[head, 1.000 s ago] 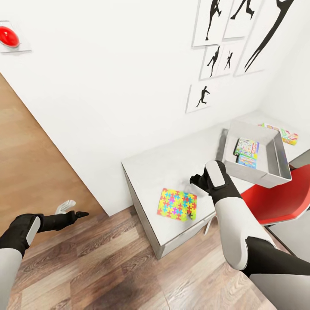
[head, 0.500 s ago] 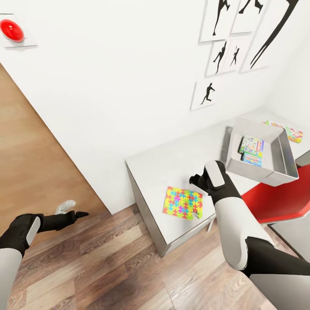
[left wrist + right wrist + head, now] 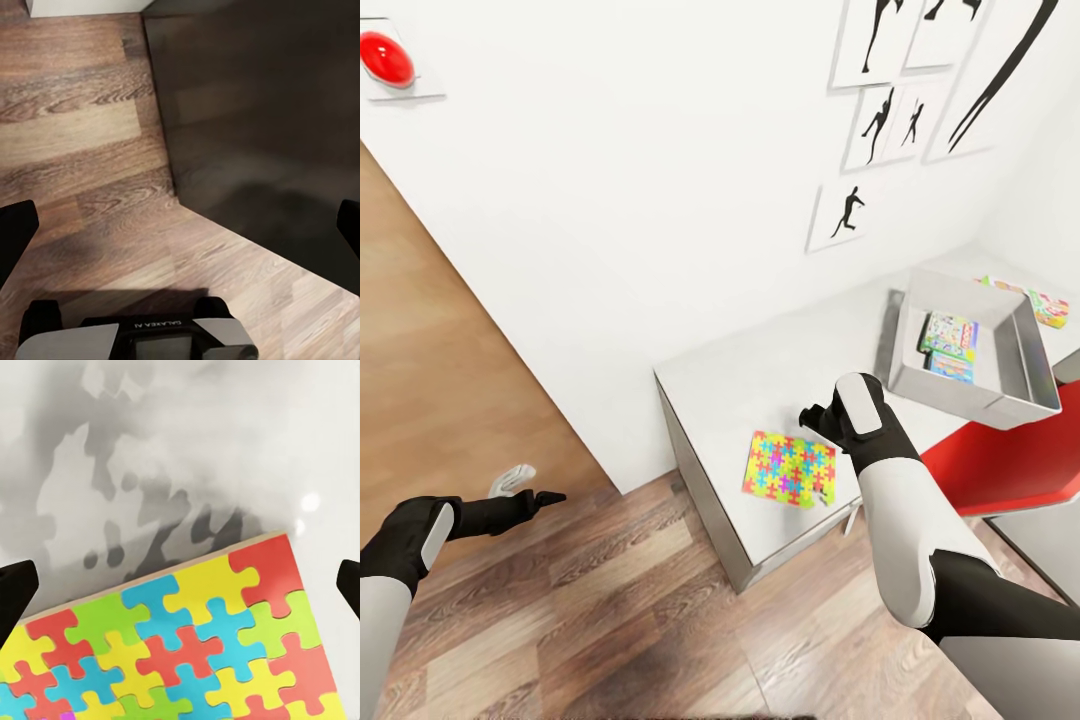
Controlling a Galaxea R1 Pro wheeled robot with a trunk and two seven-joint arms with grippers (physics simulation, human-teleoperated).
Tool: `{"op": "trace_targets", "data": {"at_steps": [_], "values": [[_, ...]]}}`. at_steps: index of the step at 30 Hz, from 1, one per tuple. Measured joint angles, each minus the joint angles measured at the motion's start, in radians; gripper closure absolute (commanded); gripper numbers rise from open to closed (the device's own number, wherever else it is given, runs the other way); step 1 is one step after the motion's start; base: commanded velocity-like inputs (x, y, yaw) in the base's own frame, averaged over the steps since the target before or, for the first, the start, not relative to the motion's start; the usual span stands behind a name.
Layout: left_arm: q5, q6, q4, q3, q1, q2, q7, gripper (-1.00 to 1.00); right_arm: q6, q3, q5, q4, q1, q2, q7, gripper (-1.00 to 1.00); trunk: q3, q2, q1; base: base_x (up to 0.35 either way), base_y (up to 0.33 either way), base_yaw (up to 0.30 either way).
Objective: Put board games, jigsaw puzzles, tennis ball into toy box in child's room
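One jigsaw puzzle (image 3: pixel 790 468) lies flat near the front corner of the table (image 3: pixel 760 385). My right gripper (image 3: pixel 812 418) hovers open just above the puzzle's far edge. In the right wrist view the puzzle (image 3: pixel 187 652) spans the space under the spread fingertips (image 3: pixel 15 585). The toy box (image 3: pixel 960 392) stands further right on the table with two board games (image 3: pixel 948 345) lying inside. Behind it lies another flat colourful toy (image 3: pixel 1045 305); whether it is a game or a puzzle I cannot tell. My left gripper (image 3: pixel 545 497) hangs open over the floor. The tennis ball and bed are out of view.
A red chair (image 3: pixel 1010 460) stands close to my right arm, beside the table. A brown door (image 3: pixel 430 380) is at the left, near my left gripper. Wood-plank floor (image 3: pixel 610 620) lies below. Black silhouette pictures (image 3: pixel 880 120) hang on the white wall.
The whole view has shifted a little, so the table, toy box and puzzle sit slightly further right in the picture. Both arms hold the same pose.
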Motion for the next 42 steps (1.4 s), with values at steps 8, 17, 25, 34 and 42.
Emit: {"op": "trace_targets", "data": {"at_steps": [8, 17, 25, 34, 42], "values": [[0.0, -0.001, 0.0, 0.001, 0.0, 0.0, 0.0, -1.0, 0.0, 0.0, -0.002, 0.0, 0.0, 0.0, 0.0, -1.0, -0.012, 0.0, 0.0, 0.0, 0.0, 0.0], [0.0, -0.001, 0.0, 0.001, 0.0, 0.0, 0.0, -1.0, 0.0, 0.0, -0.002, 0.0, 0.0, 0.0, 0.0, -1.0, -0.023, 0.0, 0.0, 0.0, 0.0, 0.0], [0.0, -0.001, 0.0, 0.0, 0.0, 0.0, 0.0, -1.0, 0.0, 0.0, -0.002, 0.0, 0.0, 0.0, 0.0, -1.0, -0.024, 0.0, 0.0, 0.0, 0.0, 0.0], [0.0, -0.001, 0.0, -0.001, 0.0, 0.0, 0.0, -1.0, 0.0, 0.0, -0.002, 0.0, 0.0, 0.0, 0.001, -1.0, -0.024, 0.0, 0.0, 0.0, 0.0, 0.0], [0.0, 0.0, 0.0, -0.001, 0.0, -0.001, 0.0, -1.0, 0.0, 0.0, -0.002, 0.0, 0.0, 0.0, 0.001, -1.0, -0.024, 0.0, 0.0, 0.0, 0.0, 0.0]]}}
